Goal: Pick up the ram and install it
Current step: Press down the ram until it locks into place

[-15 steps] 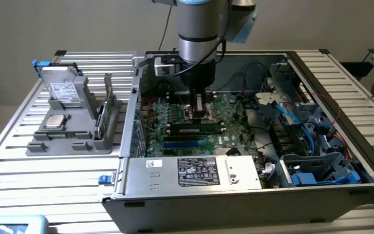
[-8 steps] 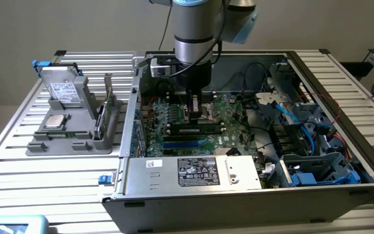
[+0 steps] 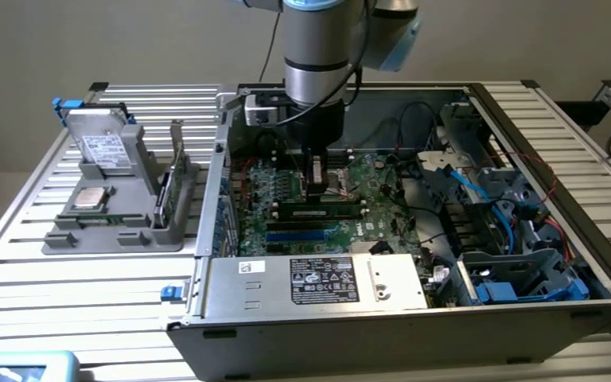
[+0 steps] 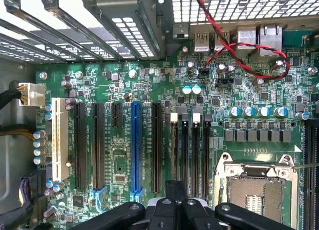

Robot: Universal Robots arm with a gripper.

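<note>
Where wrist view gives bare slots, ext. view: ram seated.

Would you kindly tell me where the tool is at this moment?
In the exterior view the tool is inside the open computer case, low over the motherboard, with the CPU socket just to the exterior view's right.

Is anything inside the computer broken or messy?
Nothing looks broken or spilled. The untidiest thing is a red and black wire looping loosely over the green motherboard near the metal ports. The processor socket sits uncovered, with no cooler on it.
</note>
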